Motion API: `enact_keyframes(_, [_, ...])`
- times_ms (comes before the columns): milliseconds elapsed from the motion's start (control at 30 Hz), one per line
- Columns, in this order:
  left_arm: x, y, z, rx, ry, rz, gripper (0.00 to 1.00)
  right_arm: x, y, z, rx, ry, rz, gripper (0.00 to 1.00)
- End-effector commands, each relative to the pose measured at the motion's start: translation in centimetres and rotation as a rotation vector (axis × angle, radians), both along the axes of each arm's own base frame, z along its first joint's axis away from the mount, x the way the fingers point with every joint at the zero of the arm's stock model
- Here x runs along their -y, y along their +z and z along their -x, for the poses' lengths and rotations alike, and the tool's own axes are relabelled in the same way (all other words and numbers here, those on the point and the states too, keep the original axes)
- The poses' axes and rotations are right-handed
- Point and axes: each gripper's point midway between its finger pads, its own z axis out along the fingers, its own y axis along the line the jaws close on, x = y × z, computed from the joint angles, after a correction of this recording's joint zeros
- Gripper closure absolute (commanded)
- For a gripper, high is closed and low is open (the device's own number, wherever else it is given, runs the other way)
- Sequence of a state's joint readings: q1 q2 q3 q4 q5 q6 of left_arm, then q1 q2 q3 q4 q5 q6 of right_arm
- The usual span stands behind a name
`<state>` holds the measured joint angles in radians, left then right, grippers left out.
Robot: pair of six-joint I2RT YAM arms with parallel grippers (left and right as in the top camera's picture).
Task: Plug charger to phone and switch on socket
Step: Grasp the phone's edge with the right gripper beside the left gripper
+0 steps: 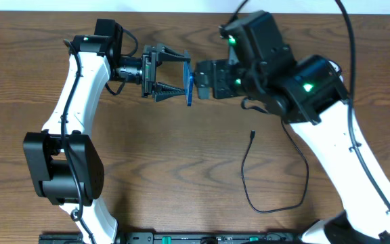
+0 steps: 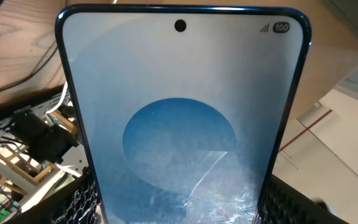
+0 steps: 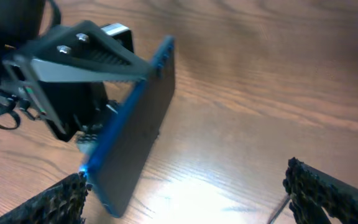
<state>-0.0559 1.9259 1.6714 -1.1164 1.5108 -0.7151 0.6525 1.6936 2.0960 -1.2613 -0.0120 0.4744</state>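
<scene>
Wooden table [image 1: 181, 156] bears the charger [image 1: 242, 173]; left gripper [image 1: 184, 73]'s phone [image 1: 189, 81] has its back to the right gripper [image 1: 200, 80].

the phone [image 1: 189, 85] stands on edge above the table [image 1: 181, 156], toward the back, held between the fingers of the left gripper [image 1: 181, 74]. the right gripper [image 1: 199, 80] sits just right of it, spread wide. the charger [image 1: 249, 177] lies on the table nearer the front, right of centre, well apart.
</scene>
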Motion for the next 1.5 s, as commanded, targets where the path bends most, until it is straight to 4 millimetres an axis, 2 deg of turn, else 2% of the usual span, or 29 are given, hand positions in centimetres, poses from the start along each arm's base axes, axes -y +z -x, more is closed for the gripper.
enact_keyframes(0, [-0.1,1.7,0.4,0.023,0.006,0.001,0.28,-1.8,1.6,0.4,0.055,0.041,0.003,0.01])
enact_keyframes(200, [-0.2,1.0,0.2,-0.001,0.016,-0.04,0.28,-3.6,0.5,0.9,0.055,-0.013,0.04,0.01])
enact_keyframes(433, [-0.2,0.8,0.1,-0.069,0.03,-0.055,0.28,-3.4,-1.4,0.0,0.052,-0.192,0.096,0.01])
enact_keyframes(533, [-0.1,1.4,0.0,-0.063,0.025,-0.024,0.28,-3.1,-2.8,-0.7,0.029,-0.237,0.12,0.02])
enact_keyframes(633, [-0.1,1.9,0.1,-0.06,0.018,0.004,0.28,-3.2,-4.4,-1.4,-0.01,-0.258,0.136,0.11])
enact_keyframes(733, [-0.1,1.9,-0.1,-0.04,0.019,0.004,0.28,-3.8,-4.9,-1.5,-0.059,-0.239,0.094,0.21])
enact_keyframes(933, [-0.1,1.9,-0.2,-0.045,0.02,0.004,0.29,-4.4,-4.9,-1.4,-0.085,-0.216,0.055,0.3])
enact_keyframes(1067, [-0.1,1.9,-0.2,-0.046,0.02,0.004,0.29,-4.2,-4.9,-1.6,-0.074,-0.225,0.064,0.44])
enact_keyframes(1200, [-0.1,1.9,-0.2,-0.05,0.021,0.004,0.29,-4.0,-5.2,-2.1,-0.058,-0.243,0.086,0.53])
enact_keyframes(1300, [-0.1,1.9,-0.2,-0.059,0.022,0.004,0.28,-4.1,-5.2,-2.2,-0.057,-0.243,0.083,0.64])
enact_keyframes(1467, [-0.1,1.9,-0.2,-0.064,0.022,0.003,0.29,-4.5,-5.0,-2.1,-0.048,-0.237,0.075,0.65])
